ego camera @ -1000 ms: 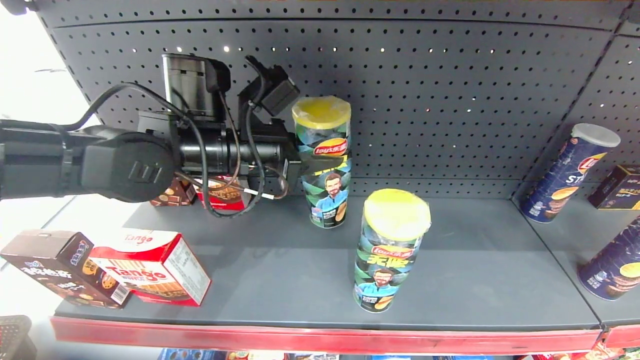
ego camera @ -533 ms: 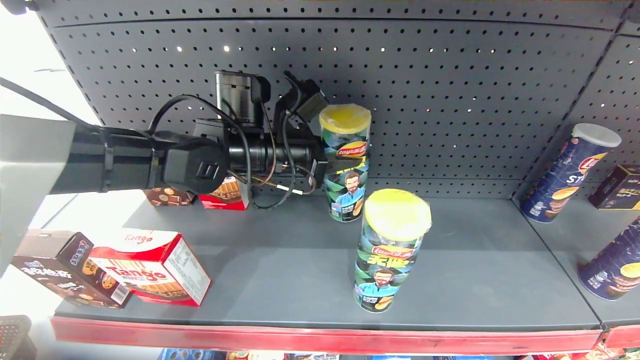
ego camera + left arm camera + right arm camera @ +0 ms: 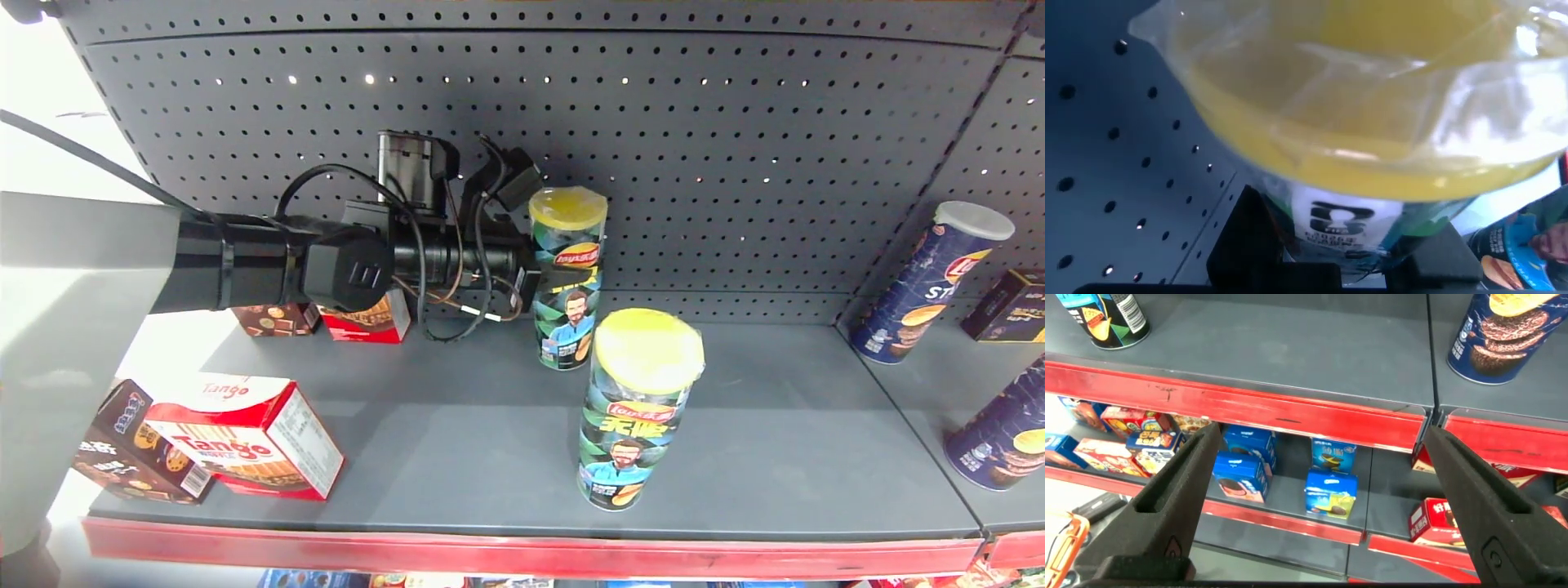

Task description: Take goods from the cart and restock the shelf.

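A green chip can with a yellow lid (image 3: 569, 306) stands upright near the back of the grey shelf (image 3: 457, 441), close to the pegboard. My left gripper (image 3: 563, 276) is shut on its middle, with the arm coming in from the left. Whether the can's base touches the shelf I cannot tell. In the left wrist view the yellow lid (image 3: 1372, 98) looms large above the black fingers (image 3: 1249, 249). A second identical can (image 3: 639, 408) stands in front, slightly to the right. My right gripper (image 3: 1323, 437) is open with nothing in it, low in front of the red shelf edge (image 3: 1290, 408).
A red-and-white box (image 3: 245, 445) and a dark box (image 3: 114, 457) lie at the shelf's front left. Small boxes (image 3: 363, 314) sit at the back left. Blue chip cans (image 3: 931, 282) stand on the neighbouring shelf to the right. Below are shelves with blue boxes (image 3: 1331, 486).
My left arm has carried the held can to the right, farther back toward the pegboard and lower toward the shelf. The front can has stayed put.
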Motion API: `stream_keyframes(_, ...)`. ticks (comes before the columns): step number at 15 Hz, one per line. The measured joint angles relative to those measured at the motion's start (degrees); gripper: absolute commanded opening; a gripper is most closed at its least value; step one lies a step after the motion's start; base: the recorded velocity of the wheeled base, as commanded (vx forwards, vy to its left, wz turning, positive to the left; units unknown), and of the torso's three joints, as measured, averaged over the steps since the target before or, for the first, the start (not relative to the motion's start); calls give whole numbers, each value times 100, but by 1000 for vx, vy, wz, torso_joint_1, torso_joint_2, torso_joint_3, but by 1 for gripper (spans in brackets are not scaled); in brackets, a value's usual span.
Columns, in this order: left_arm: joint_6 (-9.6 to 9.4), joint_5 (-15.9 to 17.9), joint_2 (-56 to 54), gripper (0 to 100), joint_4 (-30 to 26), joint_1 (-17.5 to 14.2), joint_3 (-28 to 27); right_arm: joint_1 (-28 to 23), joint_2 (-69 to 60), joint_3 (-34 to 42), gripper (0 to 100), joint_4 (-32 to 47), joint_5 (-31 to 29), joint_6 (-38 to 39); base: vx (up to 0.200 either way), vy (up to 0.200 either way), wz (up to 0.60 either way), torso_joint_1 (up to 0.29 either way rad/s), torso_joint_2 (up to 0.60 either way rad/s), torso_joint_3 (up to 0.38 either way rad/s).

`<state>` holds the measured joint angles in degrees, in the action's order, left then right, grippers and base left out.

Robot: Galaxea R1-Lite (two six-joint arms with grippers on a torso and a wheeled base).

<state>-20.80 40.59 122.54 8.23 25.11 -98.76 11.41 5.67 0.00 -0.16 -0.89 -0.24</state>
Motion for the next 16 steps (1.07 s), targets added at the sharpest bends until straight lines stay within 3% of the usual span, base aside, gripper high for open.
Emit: stream_keyframes(16, -71, 0, 428, 0, -7, 79, -378, 0, 4, 0, 100, 0, 0, 0, 0, 0, 0, 0, 0, 0)
